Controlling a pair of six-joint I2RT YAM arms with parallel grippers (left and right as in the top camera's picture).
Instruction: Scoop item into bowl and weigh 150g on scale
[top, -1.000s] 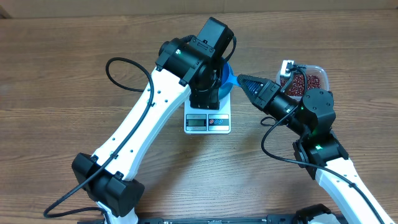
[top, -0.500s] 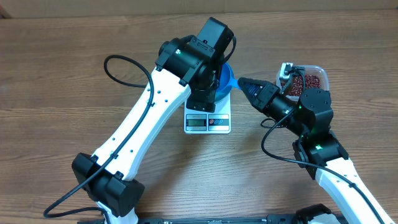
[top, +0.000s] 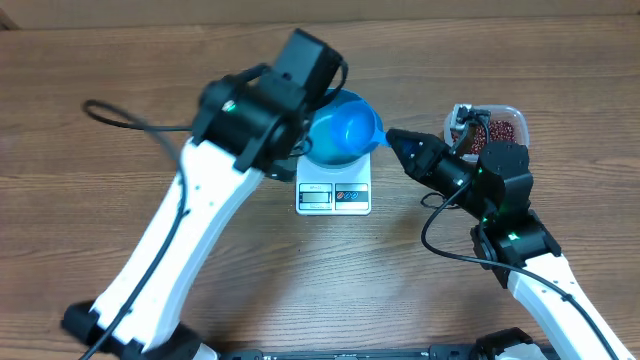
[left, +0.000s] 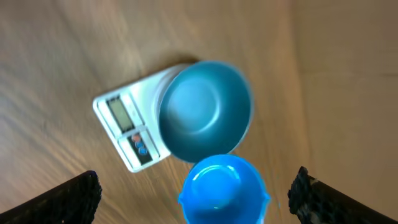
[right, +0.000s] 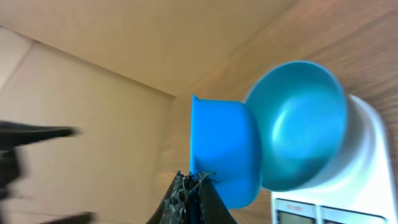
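Observation:
The blue bowl (top: 322, 152) sits on the white scale (top: 334, 197) and looks empty in the left wrist view, bowl (left: 205, 112) on scale (left: 124, 134). My right gripper (right: 193, 182) is shut on the handle of a small bright blue scoop (right: 224, 152), which hangs beside the bowl's rim (right: 298, 124). The scoop (left: 222, 190) shows no beans inside. My left gripper (left: 189, 202) is open, well above the scoop and bowl, and holds nothing. The beans (top: 492, 130) lie in a clear tub at the right.
The clear tub (top: 512, 115) stands behind my right arm (top: 500, 180). My left arm (top: 240, 120) crosses the table left of the scale. Bare wooden tabletop (top: 120, 200) surrounds the scale.
My left arm has swung left and lifted away from the bowl, uncovering it, and its jaws have opened wide. The right gripper has kept hold of the scoop near the bowl.

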